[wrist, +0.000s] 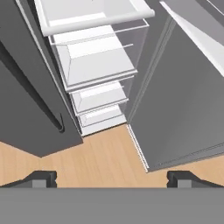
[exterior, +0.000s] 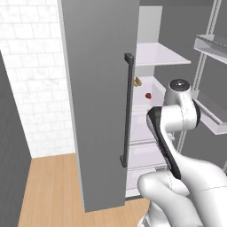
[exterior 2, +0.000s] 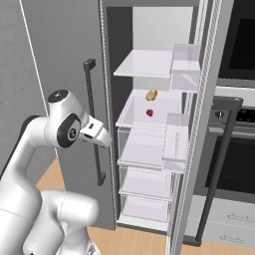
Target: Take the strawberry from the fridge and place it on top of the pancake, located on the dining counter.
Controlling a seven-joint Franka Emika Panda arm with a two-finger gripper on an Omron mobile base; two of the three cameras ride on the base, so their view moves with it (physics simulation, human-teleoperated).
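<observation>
End effector [wrist: 112,178] w/ fingers wide apart, nothing between them, pointing down at wood floor [wrist: 100,157] in front of the fridge [exterior 2: 149,149], right door swung open. Strawberry [exterior 2: 149,113] sits on white shelf [exterior 2: 134,117] inside, above & beyond end effector, just in front of small yellow-brown food item [exterior 2: 151,94]. Drawers [wrist: 98,94] lie ahead of fingertips.

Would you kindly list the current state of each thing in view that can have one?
fridge: right door swung open, left door shut.
strawberry: resting on a white shelf inside, not held.
yellow-brown food item: on the same shelf, behind the strawberry, untouched.
drawers: pushed in.
end effector: open, empty, outside the fridge.
oven: door shut.
</observation>
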